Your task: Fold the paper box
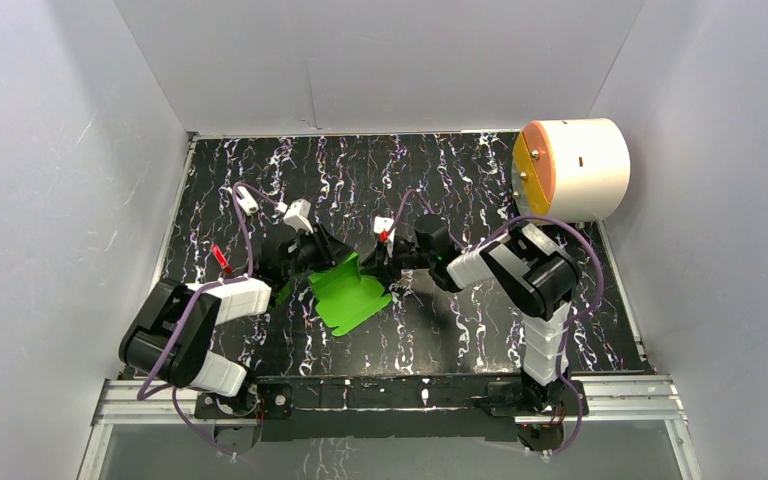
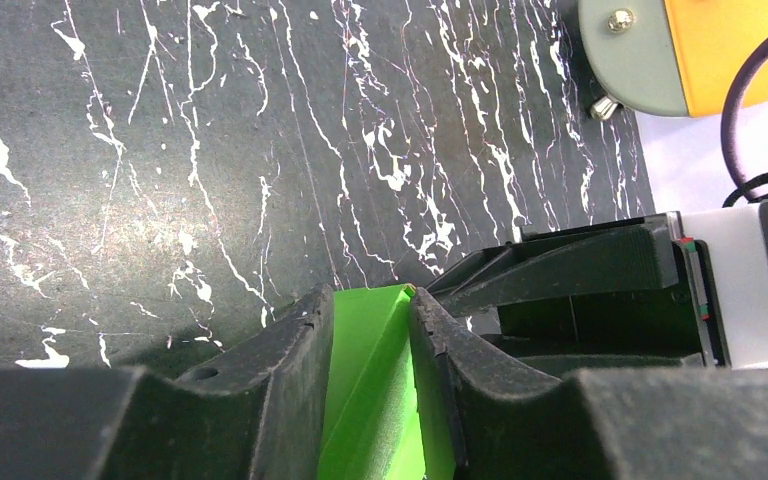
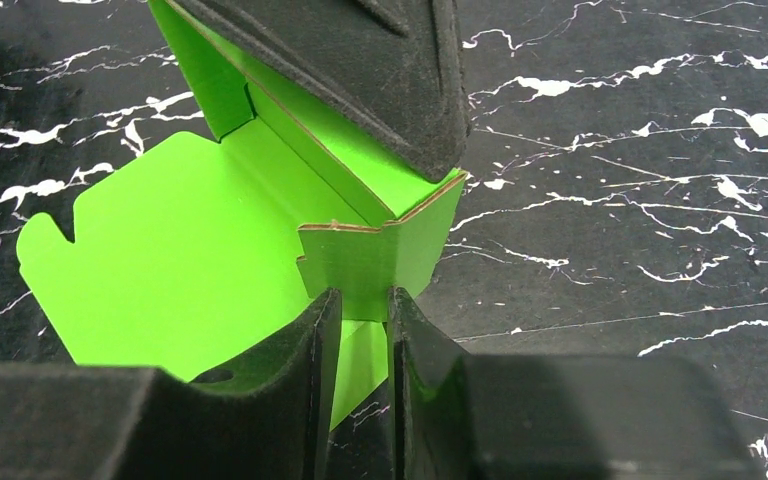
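The paper box [image 1: 352,298] is bright green thin card, half folded, and lies near the middle of the black, white-veined table [image 1: 460,330], between the two arms. In the right wrist view its large flat panel [image 3: 160,270] rests on the table, with a notched tab cut into its left edge. Along the far side of the panel a raised wall [image 3: 205,85] stands up from a sharp crease, and the cut edges show pale brown. At the near end of that wall a small flap [image 3: 360,262] bends round. The right gripper [image 3: 362,295] is part open around this flap, one black finger on each side of it. The left gripper [image 2: 368,297] is closing on the upright wall farther along, with the green card between its fingers. The two grippers sit just beside each other. A white cylinder [image 1: 575,170] with an orange-yellow face stands at the far right corner, well apart from the box.
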Available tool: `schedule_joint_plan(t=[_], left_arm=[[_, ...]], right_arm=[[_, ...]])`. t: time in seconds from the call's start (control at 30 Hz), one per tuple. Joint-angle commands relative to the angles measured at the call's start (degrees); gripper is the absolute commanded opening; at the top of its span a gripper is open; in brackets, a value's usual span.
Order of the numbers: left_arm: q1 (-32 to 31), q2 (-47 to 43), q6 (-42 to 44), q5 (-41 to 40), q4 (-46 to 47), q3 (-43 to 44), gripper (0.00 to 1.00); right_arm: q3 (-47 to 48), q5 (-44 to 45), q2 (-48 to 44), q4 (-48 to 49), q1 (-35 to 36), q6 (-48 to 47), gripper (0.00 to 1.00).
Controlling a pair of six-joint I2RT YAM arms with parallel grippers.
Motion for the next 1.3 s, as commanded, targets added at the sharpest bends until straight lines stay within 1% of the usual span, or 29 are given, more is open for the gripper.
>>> schedule_joint_plan(t=[0.0,0.17,0.27,0.5,0.6,0.83,1.0,1.07,1.27], left_arm=[[-1.1,2.0,0.5,0.7,-2.9,-1.7,0.31],[-1.5,3.1,0.1,1.8,-2.4,-1.3,0.29],[-1.7,3.6,-0.2,2.3,-1.9,-1.3,0.28],[-1.8,4.4,-1.5,3.8,-0.8,-1.6,0.26],[-1.8,4.6,-2.2,4.5,-0.2,-1.8,0.26],[-1.8,4.9,-4.1,6.1,1.5,-2.2,0.24],[-1.8,6.1,-6.5,9.4,3.8,-2.1,0.25],[-1.8,6.4,-7.3,10.3,4.6,-2.2,0.27],[-1.8,6.6,-8.4,11.7,5.1,-1.9,0.32]], right_arm=[[0.5,2.5,1.7,10.3,0.9,2.1,0.3],[1.7,2.5,3.0,10.7,1.4,2.5,0.26],[1.6,4.2,3.5,12.0,1.6,2.5,0.25],[0.4,12.2,4.4,18.0,2.0,2.3,0.26],[0.4,12.0,5.1,19.6,2.1,2.4,0.3],[1.8,9.7,5.8,19.8,2.7,2.3,0.3],[2.5,10.1,6.1,20.2,2.7,2.5,0.25],[2.7,10.4,6.0,20.3,2.8,2.6,0.24],[2.6,11.2,5.5,19.8,3.0,3.4,0.14]])
